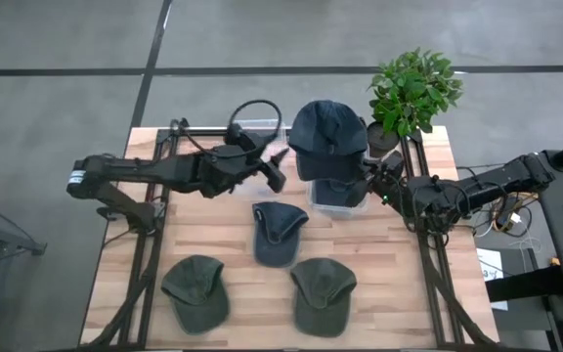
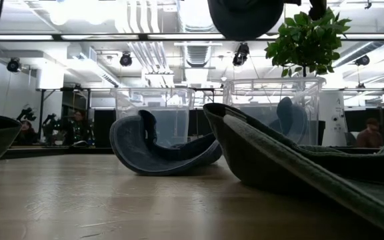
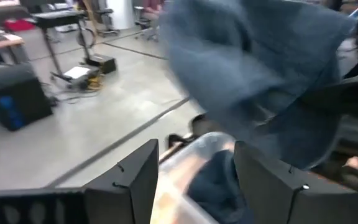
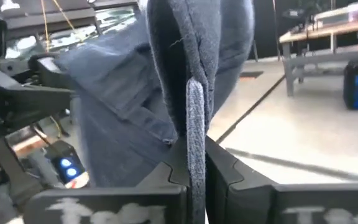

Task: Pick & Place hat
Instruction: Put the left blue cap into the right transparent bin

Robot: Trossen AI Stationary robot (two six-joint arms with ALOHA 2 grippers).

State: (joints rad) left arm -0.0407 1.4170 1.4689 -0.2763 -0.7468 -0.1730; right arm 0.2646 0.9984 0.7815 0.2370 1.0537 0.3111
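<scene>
Two arms reach in over the wooden desk (image 1: 213, 244). The right gripper (image 1: 368, 179) has its fingers (image 4: 166, 180) clenched on the edge of a blue hat (image 1: 328, 137). It holds the hat up in the air, right above a clear bin (image 1: 338, 200) at the back of the desk. More blue cloth lies inside that bin. In the right wrist view, the hat's edge runs straight down between the two dark fingers.

The left gripper (image 1: 277, 174) is just beside the hat, on its left. Its fingers (image 3: 135, 180) are spread apart and hold nothing. In the left wrist view the hat fills the space ahead of them, with the bin below.

Three more hats lie on the desk. A blue cap (image 1: 277, 232) sits in the middle, just in front of the bin. A green hat (image 1: 195, 290) lies near the front left. Another green one (image 1: 323, 295) lies near the front, to the right of it. The three do not touch.

A green plant (image 1: 413, 90) in a pot stands at the back right corner, near the bin. A second clear bin (image 2: 153, 120) shows in the low view, behind the blue cap.
</scene>
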